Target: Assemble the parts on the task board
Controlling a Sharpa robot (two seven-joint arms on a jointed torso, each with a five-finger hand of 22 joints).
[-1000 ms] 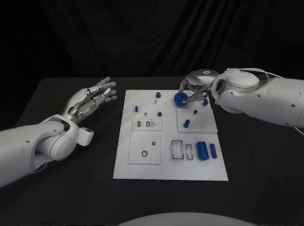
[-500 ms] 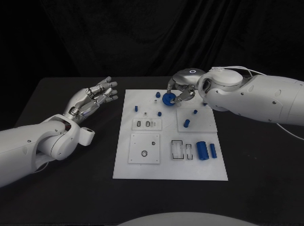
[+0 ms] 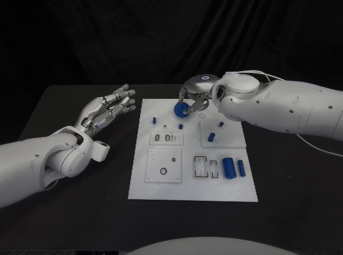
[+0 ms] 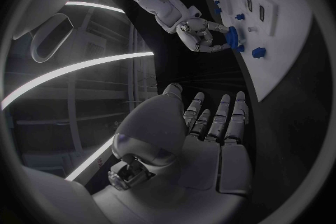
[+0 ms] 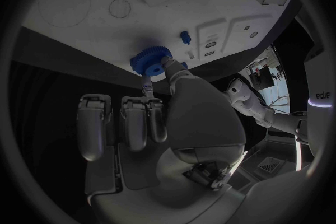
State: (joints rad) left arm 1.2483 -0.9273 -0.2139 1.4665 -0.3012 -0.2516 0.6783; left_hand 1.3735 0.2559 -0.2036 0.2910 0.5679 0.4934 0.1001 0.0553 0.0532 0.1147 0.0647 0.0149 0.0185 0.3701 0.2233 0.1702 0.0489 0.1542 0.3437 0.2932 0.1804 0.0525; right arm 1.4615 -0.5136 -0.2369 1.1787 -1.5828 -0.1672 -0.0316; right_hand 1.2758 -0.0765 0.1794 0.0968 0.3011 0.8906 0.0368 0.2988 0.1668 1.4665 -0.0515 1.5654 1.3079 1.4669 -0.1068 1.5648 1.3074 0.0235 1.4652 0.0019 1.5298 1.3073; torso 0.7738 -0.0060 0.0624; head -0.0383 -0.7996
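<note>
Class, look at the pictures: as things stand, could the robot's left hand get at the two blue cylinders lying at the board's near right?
Probably not easily: the left hand is open beside the board's far left edge, and the blue cylinders lie across it.

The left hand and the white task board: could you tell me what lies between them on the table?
Nothing; in the head view the strip of black table between the open left hand and the task board is bare.

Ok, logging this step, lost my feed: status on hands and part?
Right hand holds blue gear over task board far end. Left hand open, off board. Nothing blocking.
</note>
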